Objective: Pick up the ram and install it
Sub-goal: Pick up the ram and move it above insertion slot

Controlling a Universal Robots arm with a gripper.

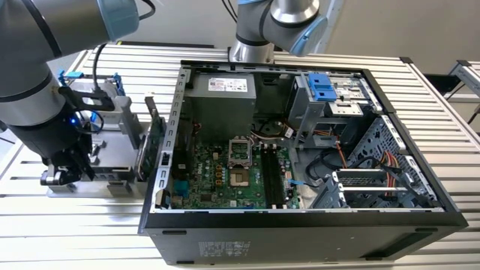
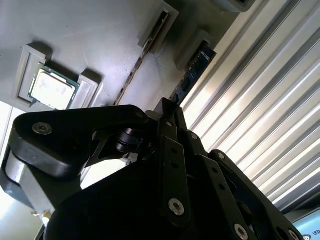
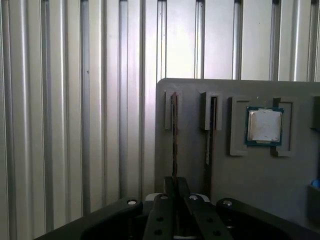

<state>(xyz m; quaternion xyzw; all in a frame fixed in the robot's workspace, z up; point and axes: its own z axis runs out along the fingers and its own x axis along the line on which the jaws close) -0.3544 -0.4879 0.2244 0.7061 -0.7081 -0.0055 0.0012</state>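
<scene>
The ram [image 2: 192, 75] is a thin dark-blue stick standing on edge in a slot of a grey holder plate [image 3: 235, 200]. In the first wrist view the ram [image 3: 174, 135] appears edge-on and runs straight down between my black fingertips. My gripper [image 3: 175, 181] is shut on its near end, and the stick still sits in its slot. The fingertips [image 2: 169, 114] meet where the blue stick ends. In the exterior view my gripper [image 1: 66, 175] hangs low at the left end of the holder plate [image 1: 112, 190], left of the open computer case [image 1: 300, 222].
A second thin stick [image 3: 210, 131] stands in the neighbouring slot, and a processor chip [image 3: 264, 125] lies in a pocket beyond it. An upright green card [image 1: 155, 143] stands beside the case. The motherboard's long black memory slots [image 1: 274, 174] lie inside the case. Ribbed metal tabletop [image 1: 442, 112] surrounds everything.
</scene>
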